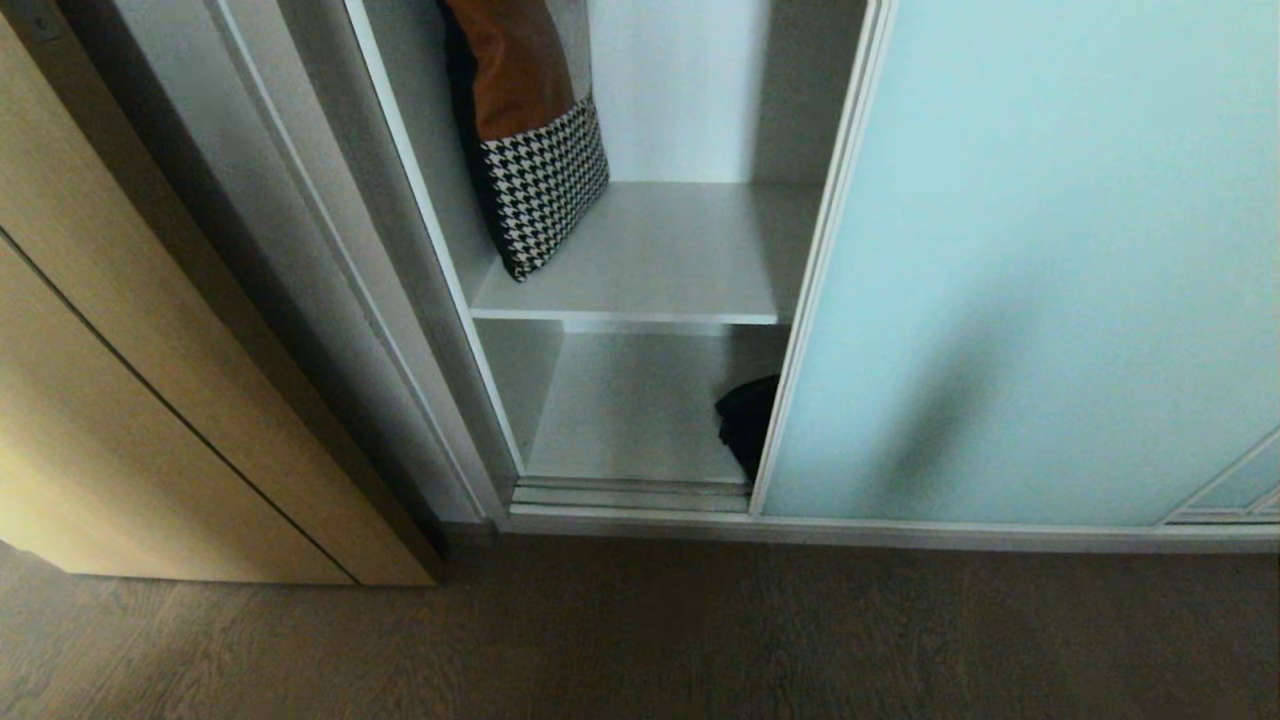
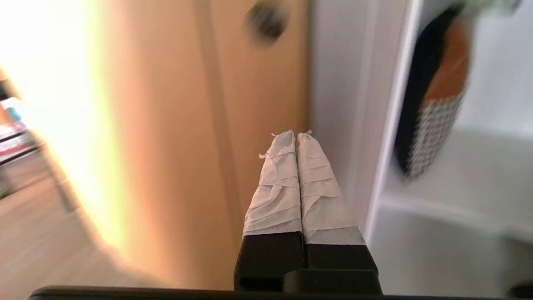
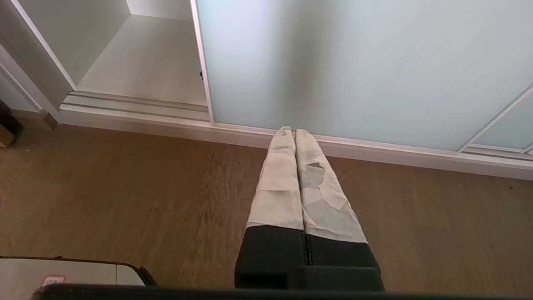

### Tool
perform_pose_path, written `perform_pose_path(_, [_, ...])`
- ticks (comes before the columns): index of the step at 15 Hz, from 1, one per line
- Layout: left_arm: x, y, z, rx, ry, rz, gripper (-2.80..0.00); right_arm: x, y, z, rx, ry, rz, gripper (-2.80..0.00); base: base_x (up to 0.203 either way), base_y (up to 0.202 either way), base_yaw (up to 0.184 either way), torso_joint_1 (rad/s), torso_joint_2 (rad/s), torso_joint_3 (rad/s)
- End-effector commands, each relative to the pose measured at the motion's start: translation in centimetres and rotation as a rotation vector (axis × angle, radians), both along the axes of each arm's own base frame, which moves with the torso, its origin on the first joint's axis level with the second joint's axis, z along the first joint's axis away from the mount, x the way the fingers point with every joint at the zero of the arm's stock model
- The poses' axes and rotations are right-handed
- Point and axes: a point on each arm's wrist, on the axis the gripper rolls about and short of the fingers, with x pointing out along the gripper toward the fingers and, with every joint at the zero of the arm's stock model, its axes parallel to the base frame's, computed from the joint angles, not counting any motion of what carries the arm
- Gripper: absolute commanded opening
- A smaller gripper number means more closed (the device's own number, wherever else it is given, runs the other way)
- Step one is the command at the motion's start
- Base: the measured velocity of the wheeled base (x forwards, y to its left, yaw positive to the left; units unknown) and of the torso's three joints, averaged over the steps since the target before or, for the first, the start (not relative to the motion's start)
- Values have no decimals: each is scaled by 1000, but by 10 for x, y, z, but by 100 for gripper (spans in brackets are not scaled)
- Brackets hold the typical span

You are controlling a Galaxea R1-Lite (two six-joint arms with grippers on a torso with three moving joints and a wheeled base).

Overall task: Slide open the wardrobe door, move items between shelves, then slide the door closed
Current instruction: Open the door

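**Frosted glass door open; bag waits on the low shelf**

Your left jaws (image 2: 296, 135) are closed and empty; the black bag (image 1: 748, 420) lies beyond them, behind the sliding door (image 1: 1020, 260) edge. Spread them before reaching in. Right jaws (image 3: 290, 131): closed, above the floor (image 3: 125, 196).

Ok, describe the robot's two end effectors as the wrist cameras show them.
Left end effector: two long tapering fingers, black at the base, wrapped toward the tips in wrinkled white tape. Right end effector: same build, but its greyish wrap is worn, with a torn, peeling patch on one finger. No cables or markings visible.
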Motion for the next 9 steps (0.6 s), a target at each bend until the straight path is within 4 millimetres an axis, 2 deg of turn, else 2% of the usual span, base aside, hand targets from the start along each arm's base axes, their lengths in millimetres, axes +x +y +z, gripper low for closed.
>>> perform_pose_path(1, [-64, 6, -48, -28, -67, 53, -280, 0, 0, 0, -1, 2, 0, -280, 0, 0, 0, 0, 0, 0])
perform_pose_path(3, [-60, 8, -83, -94, 40, 179, -280, 0, 0, 0, -1, 1, 0, -280, 0, 0, 0, 0, 0, 0])
perform_pose_path(7, [-63, 6, -107, -94, 136, 256, -280, 0, 0, 0, -1, 1, 0, -280, 0, 0, 0, 0, 0, 0])
perform_pose_path(8, [-64, 6, -116, -81, 152, 251, -280, 0, 0, 0, -1, 1, 0, -280, 0, 0, 0, 0, 0, 0])
perform_pose_path(9, [-62, 5, -135, -54, 193, 212, -280, 0, 0, 0, -1, 1, 0, -280, 0, 0, 0, 0, 0, 0])
